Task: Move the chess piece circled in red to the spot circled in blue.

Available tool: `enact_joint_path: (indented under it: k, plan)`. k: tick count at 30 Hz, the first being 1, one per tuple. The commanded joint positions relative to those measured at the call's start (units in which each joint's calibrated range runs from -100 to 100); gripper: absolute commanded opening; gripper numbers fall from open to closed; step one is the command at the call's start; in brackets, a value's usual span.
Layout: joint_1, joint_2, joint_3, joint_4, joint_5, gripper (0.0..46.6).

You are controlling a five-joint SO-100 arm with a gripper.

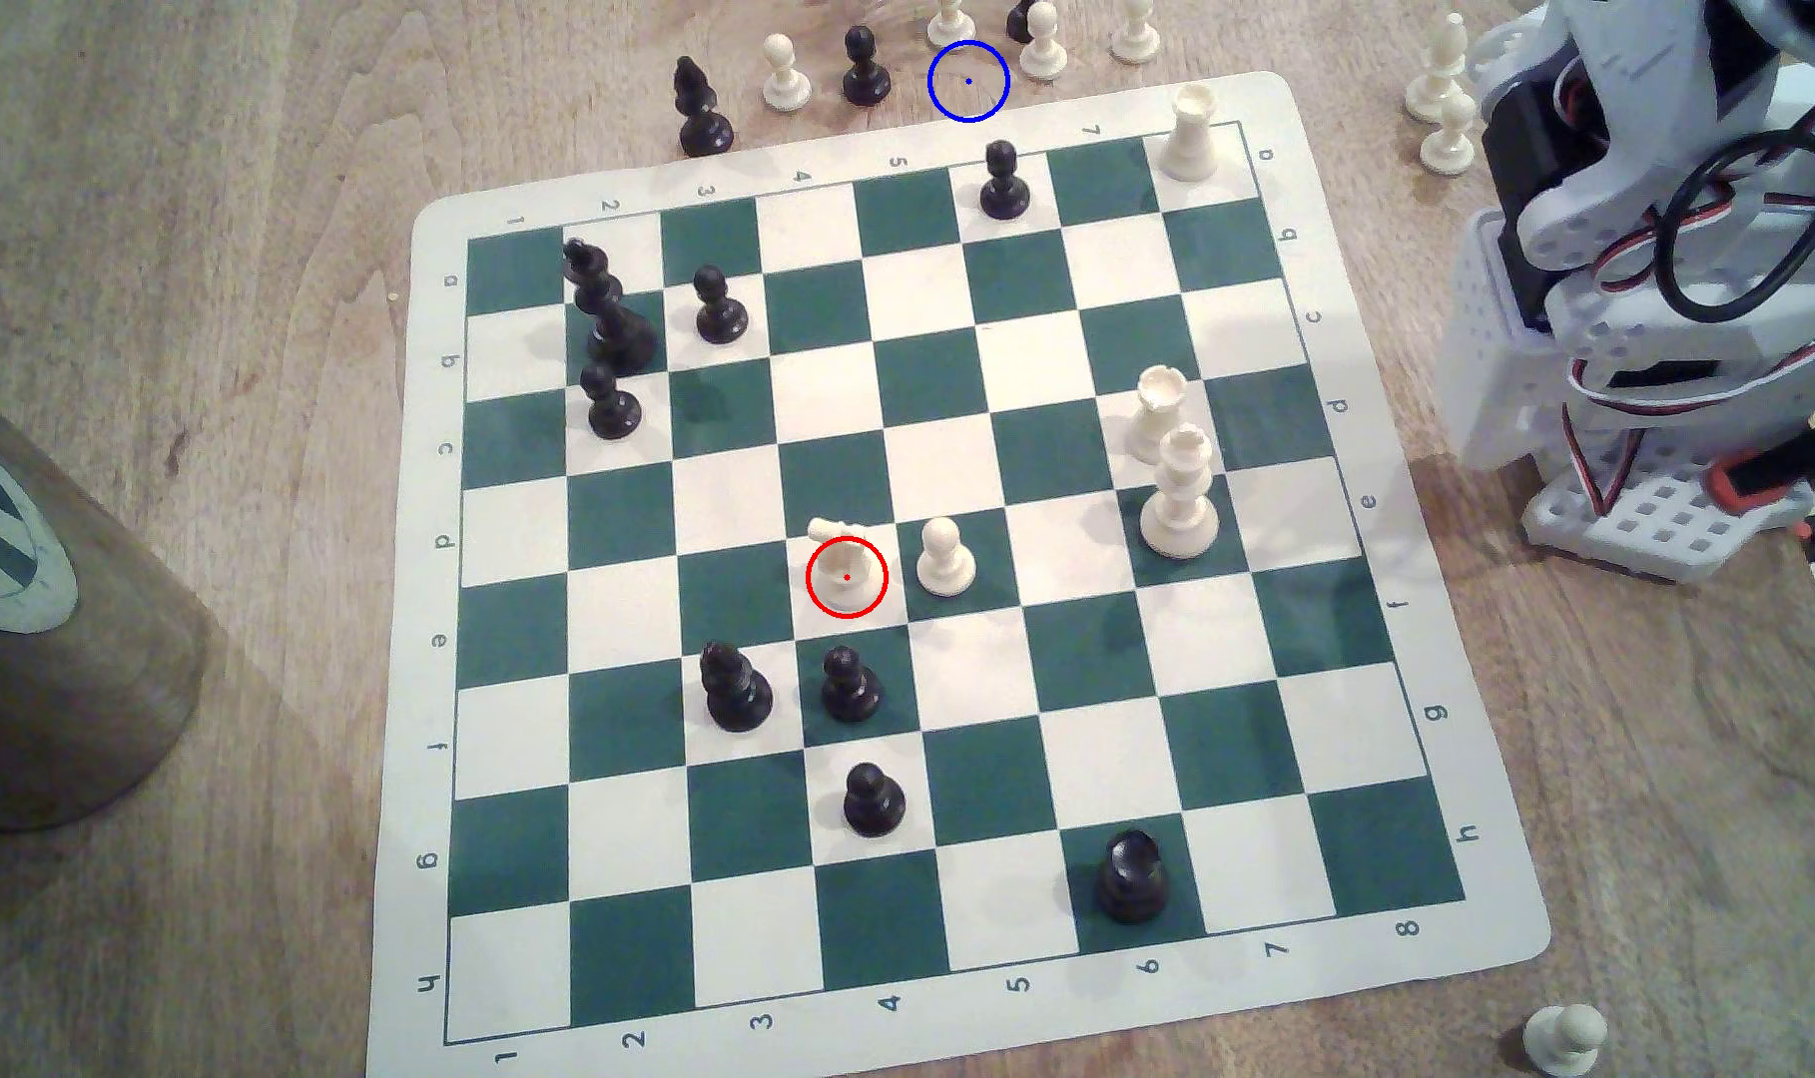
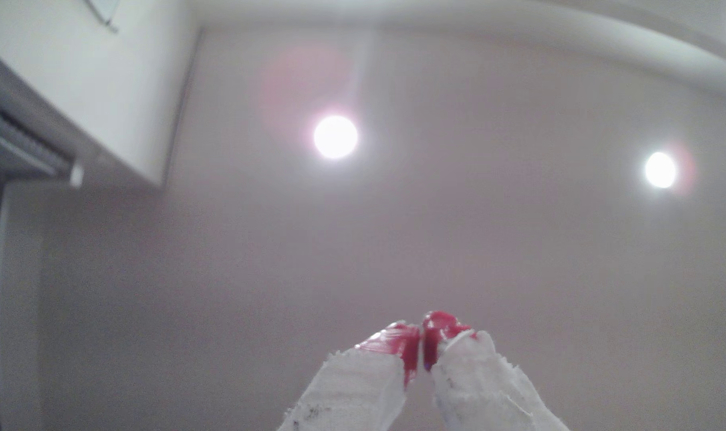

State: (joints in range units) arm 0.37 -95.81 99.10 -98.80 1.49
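knight, the cream piece ringed in red, stands upright on a light square near the middle of the chessboard, with a cream pawn just beside it on the exterior view's right and two black pieces on the squares nearer the camera. nothing grips it, so you are at the very start: the reach has not yet begun. your arm is folded up off the board at the exterior view's right. in the wrist view the end effector points up at the ceiling, its red-tipped fingers clenched together on nothing.

your next move calls for swinging over the board, parting the fingers, and coming straight down on the knight without brushing that pawn.

the blue-ringed spot lies on bare wood-grain tabletop just past the board's far edge, between a black pawn and a cream pawn, so the set-down looks tight. the room above shows a pale ceiling with two round lights.
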Motion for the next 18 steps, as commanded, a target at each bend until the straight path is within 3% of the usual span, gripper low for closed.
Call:
enact_joint_path:
  k: [1, 11, 18]
  plan:
    - [-1.7, 0.1, 0.8, 0.2, 0.2, 0.2]
    - [-5.3, 0.1, -3.3, 12.1, 0.2, 0.2]
    - [-5.8, 0.1, -17.0, 43.4, 0.2, 0.2]
